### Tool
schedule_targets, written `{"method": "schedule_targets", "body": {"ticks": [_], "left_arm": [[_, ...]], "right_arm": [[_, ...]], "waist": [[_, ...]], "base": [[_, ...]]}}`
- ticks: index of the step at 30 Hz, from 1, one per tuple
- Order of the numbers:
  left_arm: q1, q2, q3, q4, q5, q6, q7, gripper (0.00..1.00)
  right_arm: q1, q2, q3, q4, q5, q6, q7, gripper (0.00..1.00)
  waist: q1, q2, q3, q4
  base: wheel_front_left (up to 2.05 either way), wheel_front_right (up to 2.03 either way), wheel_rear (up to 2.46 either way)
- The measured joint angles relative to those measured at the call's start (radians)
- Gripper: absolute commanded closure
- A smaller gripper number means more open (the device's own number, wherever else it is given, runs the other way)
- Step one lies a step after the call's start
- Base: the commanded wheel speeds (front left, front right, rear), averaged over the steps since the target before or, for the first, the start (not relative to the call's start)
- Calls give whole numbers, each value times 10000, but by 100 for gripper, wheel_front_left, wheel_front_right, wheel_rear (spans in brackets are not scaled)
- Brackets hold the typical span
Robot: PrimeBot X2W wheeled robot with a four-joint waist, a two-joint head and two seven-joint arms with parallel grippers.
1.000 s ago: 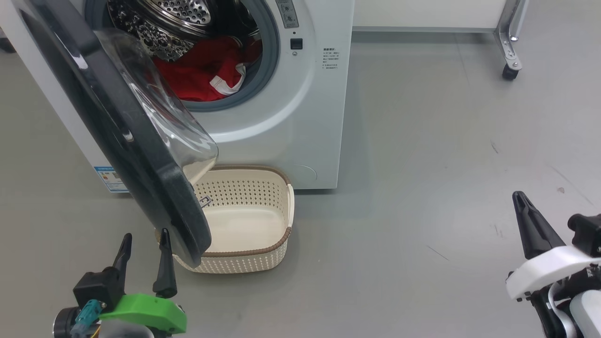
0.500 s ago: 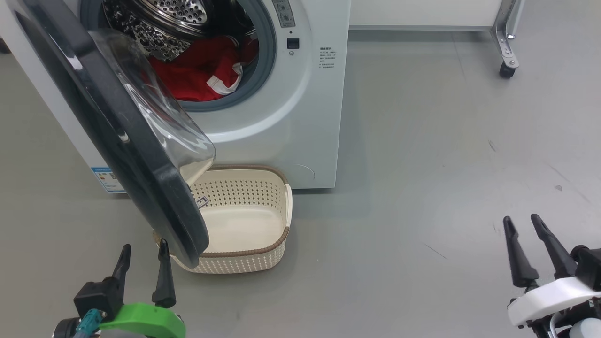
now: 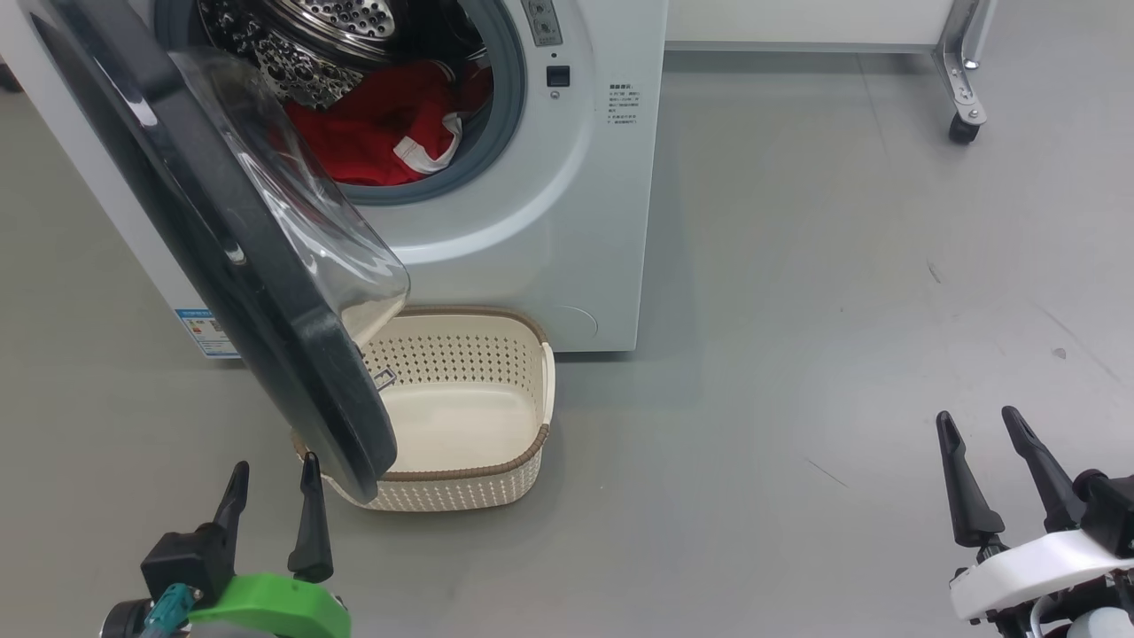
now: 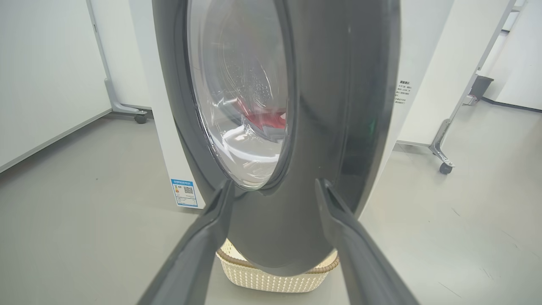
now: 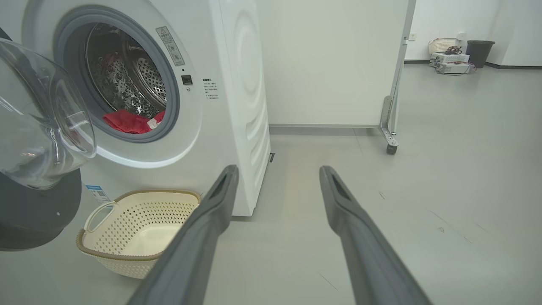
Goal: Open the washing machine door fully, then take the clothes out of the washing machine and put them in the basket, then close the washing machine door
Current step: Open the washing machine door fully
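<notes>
Door [image 3: 204, 257] hangs half open just ahead of the left gripper [image 3: 275, 462] — fingers spread, holding nothing. Push its rim wide, slowly; right gripper [image 3: 975, 415] is open too.

A scuffed grey floor [image 3: 797, 354] spreads wide; a white partition [image 5: 330, 63] on casters [image 5: 391, 149] stands far right, a dark bin [image 5: 482, 53] beyond.

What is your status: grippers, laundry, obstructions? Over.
Left gripper open, empty. Right gripper open, empty. Clothes in the washing machine, basket empty. Door only partly open, close by basket.
</notes>
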Motion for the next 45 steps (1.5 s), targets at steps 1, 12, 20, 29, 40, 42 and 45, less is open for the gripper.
{"method": "schedule_targets", "body": {"ticks": [1, 12, 20, 29, 40, 42, 45], "left_arm": [[0, -2, 4, 21, 0, -2, 0, 0], [0, -27, 79, 23, 77, -75, 0, 0], [-1, -36, 140, 21, 132, -157, 0, 0], [-1, -52, 140, 59, 150, -230, 0, 0], [-1, -58, 150, 115, 222, -253, 0, 0], [-1, -58, 150, 115, 222, -253, 0, 0], [-1, -58, 150, 115, 221, -253, 0, 0]], "right_arm": [[4, 21, -25, -23, -8, 0, -2, 0], [88, 259, -272, -209, -176, 33, -10, 0], [99, 301, -447, -297, -345, 136, -12, 0], [247, 474, -537, -305, -474, 267, -12, 0], [279, 614, -660, -305, -617, 368, -12, 0], [295, 627, -683, -305, -631, 391, -12, 0], [299, 677, -704, -301, -709, 445, -12, 0]], "waist": [[0, 0, 1, 6], [0, 0, 78, 71], [0, 0, 110, 105], [0, 0, 84, 140], [0, 0, 56, 175], [0, 0, 48, 183], [0, 0, 32, 193]], "base": [[0, 0, 0], [0, 0, 0], [0, 0, 0], [0, 0, 0], [0, 0, 0], [0, 0, 0], [0, 0, 0]]}}
